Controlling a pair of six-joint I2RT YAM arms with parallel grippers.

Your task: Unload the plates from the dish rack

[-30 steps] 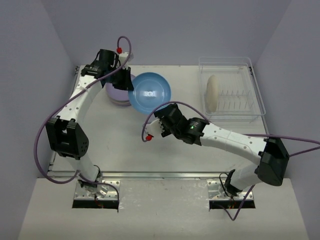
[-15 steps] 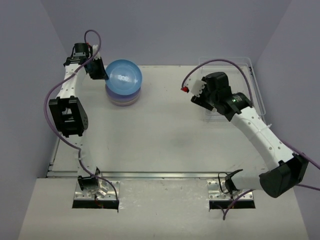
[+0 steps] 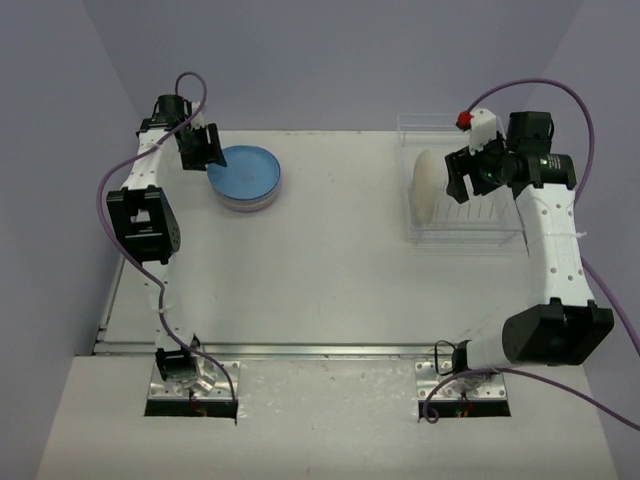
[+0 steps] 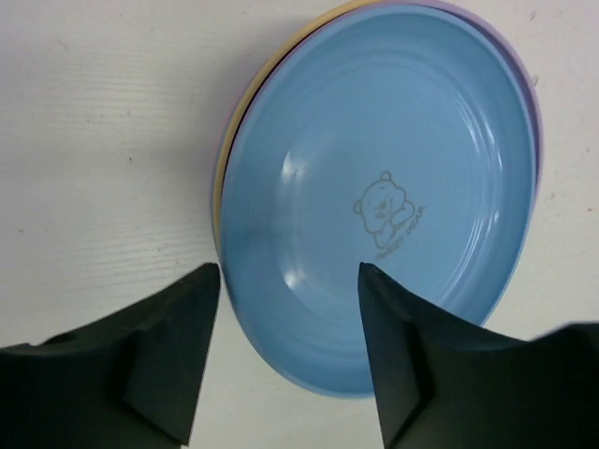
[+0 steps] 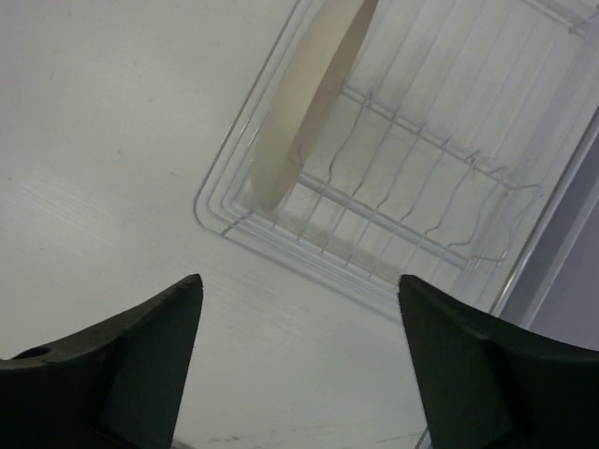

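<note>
A blue plate (image 3: 245, 172) lies flat on top of a stack of plates at the back left. A lavender rim (image 4: 527, 89) and a yellow rim (image 4: 245, 103) show beneath the blue plate (image 4: 374, 206). My left gripper (image 3: 200, 148) is open at the stack's left edge, and its jaws (image 4: 288, 273) stand apart over the blue rim with nothing in them. In the clear dish rack (image 3: 480, 232) at the back right, a cream plate (image 3: 425, 185) stands on edge at the left end. My right gripper (image 3: 464, 178) hovers open over the rack, just right of the cream plate (image 5: 304, 103), holding nothing (image 5: 299, 281).
The rack's wire dividers (image 5: 421, 187) to the right of the cream plate hold nothing. A wall stands close behind the rack and another beside its right end. Both arms reach along the table's left and right sides, with purple cables looping off them.
My left gripper has opened and let go of the blue plate, which now lies flat on the stack. My right arm swung from mid-table to the rack and its jaws widened.
</note>
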